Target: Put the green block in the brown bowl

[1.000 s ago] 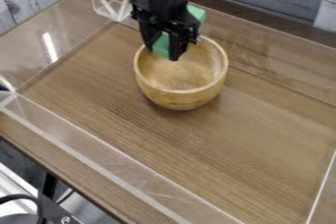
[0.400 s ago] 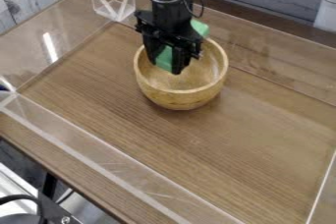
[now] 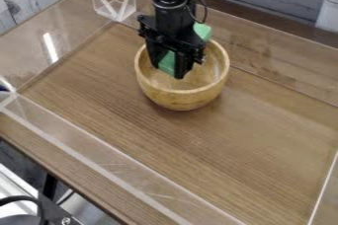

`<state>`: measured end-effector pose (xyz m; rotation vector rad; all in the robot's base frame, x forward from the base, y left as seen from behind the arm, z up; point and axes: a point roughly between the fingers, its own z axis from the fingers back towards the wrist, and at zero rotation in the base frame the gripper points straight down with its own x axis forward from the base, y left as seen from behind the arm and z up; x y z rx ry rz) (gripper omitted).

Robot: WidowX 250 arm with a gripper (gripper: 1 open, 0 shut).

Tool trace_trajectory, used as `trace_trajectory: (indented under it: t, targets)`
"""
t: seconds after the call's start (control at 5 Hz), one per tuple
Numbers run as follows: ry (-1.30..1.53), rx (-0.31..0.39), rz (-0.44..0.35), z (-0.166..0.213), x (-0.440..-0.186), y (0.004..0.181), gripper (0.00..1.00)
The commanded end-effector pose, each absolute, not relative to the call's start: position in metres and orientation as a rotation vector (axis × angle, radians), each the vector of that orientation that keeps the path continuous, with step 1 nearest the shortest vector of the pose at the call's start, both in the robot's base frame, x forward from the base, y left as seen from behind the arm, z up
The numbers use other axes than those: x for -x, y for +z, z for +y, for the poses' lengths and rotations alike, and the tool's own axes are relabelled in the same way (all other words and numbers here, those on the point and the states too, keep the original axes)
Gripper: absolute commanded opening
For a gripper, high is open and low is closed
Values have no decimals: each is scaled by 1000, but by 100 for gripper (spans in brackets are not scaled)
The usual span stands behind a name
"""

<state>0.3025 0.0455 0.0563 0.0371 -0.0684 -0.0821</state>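
The brown bowl sits on the wooden table at upper centre. My black gripper hangs straight down into the bowl's mouth, over its far half. The green block lies crosswise between the fingers, and the gripper is shut on it. A green bit also shows to the right of the gripper in the picture, above the bowl's far rim. The block's near end is inside the bowl, below rim height; whether it touches the bottom cannot be told.
A clear acrylic wall rings the wooden tabletop, with a raised edge along the front left and right. A dark table leg and cables show at the bottom left.
The gripper has come down with the green block, from above the bowl's far rim into the bowl's mouth. It has also shifted slightly toward the bowl's middle.
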Motion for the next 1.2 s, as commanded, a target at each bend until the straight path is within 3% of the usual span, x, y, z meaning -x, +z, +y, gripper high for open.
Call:
trace_trajectory:
  t: [0.0,0.4,0.8,1.0]
  targets:
    - [-92,-40,-99,42,-308,65,0]
    - [-88,-16,-114,38,-307,76,0]
    - [-83,17,-156,34,-308,99,0]
    - [-88,20,-156,31,-308,98,0]
